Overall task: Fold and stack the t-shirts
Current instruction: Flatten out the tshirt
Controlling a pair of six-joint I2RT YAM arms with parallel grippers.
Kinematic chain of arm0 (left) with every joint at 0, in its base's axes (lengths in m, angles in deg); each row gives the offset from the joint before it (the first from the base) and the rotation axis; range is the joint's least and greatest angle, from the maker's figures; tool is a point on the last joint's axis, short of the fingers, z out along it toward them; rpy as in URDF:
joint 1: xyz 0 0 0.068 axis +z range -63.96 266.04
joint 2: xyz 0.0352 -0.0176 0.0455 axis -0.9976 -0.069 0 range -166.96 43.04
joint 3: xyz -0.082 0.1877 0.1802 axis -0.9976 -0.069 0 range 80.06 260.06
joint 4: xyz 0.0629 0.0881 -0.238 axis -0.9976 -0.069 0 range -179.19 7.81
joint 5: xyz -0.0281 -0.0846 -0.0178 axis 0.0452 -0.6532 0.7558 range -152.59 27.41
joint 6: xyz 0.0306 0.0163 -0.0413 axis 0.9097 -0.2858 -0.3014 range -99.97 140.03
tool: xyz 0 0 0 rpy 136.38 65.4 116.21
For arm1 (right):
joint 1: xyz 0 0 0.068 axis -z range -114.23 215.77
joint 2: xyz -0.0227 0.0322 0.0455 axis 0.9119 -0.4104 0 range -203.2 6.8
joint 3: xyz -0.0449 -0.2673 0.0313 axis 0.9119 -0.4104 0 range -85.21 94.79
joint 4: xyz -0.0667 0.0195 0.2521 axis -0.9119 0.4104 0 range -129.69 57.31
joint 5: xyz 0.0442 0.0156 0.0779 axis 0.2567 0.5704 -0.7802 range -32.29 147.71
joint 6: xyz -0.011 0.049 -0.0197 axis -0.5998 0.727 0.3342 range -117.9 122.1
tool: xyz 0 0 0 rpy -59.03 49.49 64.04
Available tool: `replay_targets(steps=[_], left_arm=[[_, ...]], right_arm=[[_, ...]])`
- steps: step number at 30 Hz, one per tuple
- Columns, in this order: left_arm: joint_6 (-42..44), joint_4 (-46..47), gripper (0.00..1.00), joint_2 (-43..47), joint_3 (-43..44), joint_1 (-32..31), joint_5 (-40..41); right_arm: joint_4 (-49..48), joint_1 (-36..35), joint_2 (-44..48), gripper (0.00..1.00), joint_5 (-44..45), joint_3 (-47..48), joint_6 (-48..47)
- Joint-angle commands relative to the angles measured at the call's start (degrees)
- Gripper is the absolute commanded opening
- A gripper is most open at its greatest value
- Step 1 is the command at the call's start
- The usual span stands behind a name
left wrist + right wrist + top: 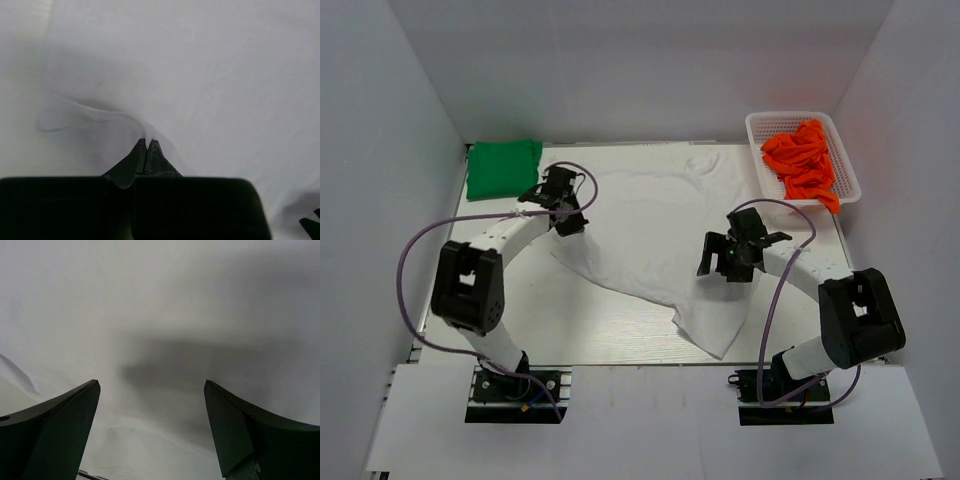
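Observation:
The white t-shirt (pixel 650 235) lies spread and rumpled across the middle of the table. The bright green t-shirt (pixel 503 166) lies folded at the back left corner. My left gripper (pixel 567 222) is shut on a fold of the white t-shirt's left edge; in the left wrist view the jaws (pixel 146 142) pinch a raised ridge of the cloth (pixel 210 75). My right gripper (pixel 718 262) is open and empty just above the white t-shirt's right part; in the right wrist view its fingers (pixel 65 425) stand wide apart over the cloth (pixel 150 315).
A white plastic lattice basket (pixel 754 128) with orange cloth (pixel 803 158) stands at the back right. White walls enclose the table on three sides. Purple cables loop beside both arms.

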Motion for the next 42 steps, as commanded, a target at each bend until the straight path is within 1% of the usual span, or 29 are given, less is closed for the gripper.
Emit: replay_targets(steps=[1,5,6,7,8,9,10,11,13,14,16,17,19,20,21,22,23,24,26,27,29,30,32,34,35,36,39,42], left_arm=[[3.46,-3.31,0.00,-6.47,6.74,-3.12,-3.70],[4.70,-3.93,0.00,-12.63,14.65,-5.67,-3.70],[5.83,-3.32,0.02,-13.61,16.93,-5.68,-3.70],[6.36,-3.83,0.27,-14.58,18.34,-6.46,-3.70],[7.07,-4.62,0.48,-15.55,19.66,-6.99,-3.17],[7.07,-7.15,0.71,-16.95,22.02,-7.00,-2.12],[7.07,-8.48,0.97,-16.96,22.83,-7.00,-0.11],[7.59,-9.45,1.00,-16.96,22.84,-7.00,0.86],[7.60,-10.17,1.00,-15.30,21.62,-7.00,2.71],[8.21,-10.17,1.00,-13.99,18.91,-5.78,2.72],[8.91,-7.89,1.00,-9.35,15.56,-4.99,2.72],[8.92,-7.10,1.00,-7.84,13.80,-4.98,4.55],[12.16,-3.60,1.00,-5.37,8.79,-3.93,4.05],[13.39,-2.27,0.96,-3.88,5.82,-3.92,3.26],[16.18,-0.86,0.95,-3.87,4.57,-3.14,1.77],[16.91,1.67,0.92,-3.34,3.43,-2.44,0.97],[16.92,2.57,0.85,-3.34,2.81,-2.43,-0.17],[17.44,3.62,0.81,-3.34,1.93,-1.82,-1.75],[17.97,7.82,0.76,-4.04,1.39,-1.11,-4.30],[17.97,9.16,0.76,-4.65,0.87,-0.59,-6.66],[18.76,10.83,0.76,-6.06,1.74,-0.06,-8.35],[19.72,11.36,0.73,-6.76,2.88,-0.06,-9.83],[20.25,10.76,0.69,-8.87,3.42,-0.06,-11.59],[21.05,10.75,0.68,-9.40,4.12,-0.06,-12.22],[21.05,10.23,0.59,-10.10,4.12,-0.06,-13.35],[21.05,10.22,0.55,-10.63,4.12,-0.06,-13.36],[21.05,8.30,0.53,-11.16,4.12,-0.06,-13.98],[20.52,8.90,0.51,-11.69,3.42,-0.06,-14.68]], right_arm=[[1.41,0.16,-1.52,0.90,1.43,3.45,-0.48],[1.24,0.25,-2.84,0.90,1.87,4.68,-1.54],[1.33,0.25,-3.11,0.90,1.96,4.77,-1.63],[1.41,0.43,-4.24,0.90,1.96,4.94,-1.89],[1.50,0.34,-4.69,0.90,1.96,5.56,-2.41],[1.85,0.51,-5.56,0.90,1.79,6.00,-2.59],[2.11,0.43,-6.44,0.90,1.70,6.78,-3.12],[3.16,0.43,-7.06,0.90,1.78,7.14,-3.21],[3.79,0.34,-7.94,0.90,1.17,8.11,-3.73],[4.22,0.43,-8.12,0.90,1.08,8.02,-3.56],[4.49,0.43,-8.29,0.90,0.91,7.85,-3.65],[4.49,0.51,-8.47,0.90,0.64,7.67,-3.82],[5.37,0.60,-8.82,0.90,0.47,8.02,-4.00],[6.07,0.34,-9.95,0.90,0.55,8.46,-4.09],[6.25,0.34,-10.31,0.90,0.55,8.90,-4.26],[6.33,0.43,-10.93,0.90,0.47,9.08,-4.35],[6.86,0.34,-11.28,0.90,0.38,9.60,-4.53],[7.04,0.34,-12.07,0.90,0.20,10.04,-4.27],[7.13,0.25,-12.69,0.90,-0.06,10.75,-4.35],[7.30,0.34,-13.04,0.90,-0.06,10.83,-4.18],[7.22,0.25,-13.30,0.90,0.20,11.19,-3.91],[7.48,0.34,-13.57,0.90,0.46,11.19,-3.74],[7.57,0.43,-13.57,0.90,0.90,11.36,-3.65],[8.09,0.34,-14.01,0.90,1.26,11.28,-3.30],[8.01,0.34,-14.01,0.90,1.52,11.54,-3.30],[8.27,0.43,-14.27,0.90,1.61,11.54,-3.21],[8.45,0.34,-14.71,0.90,1.78,11.54,-3.04],[8.27,0.34,-14.80,0.90,1.96,11.45,-3.12]])
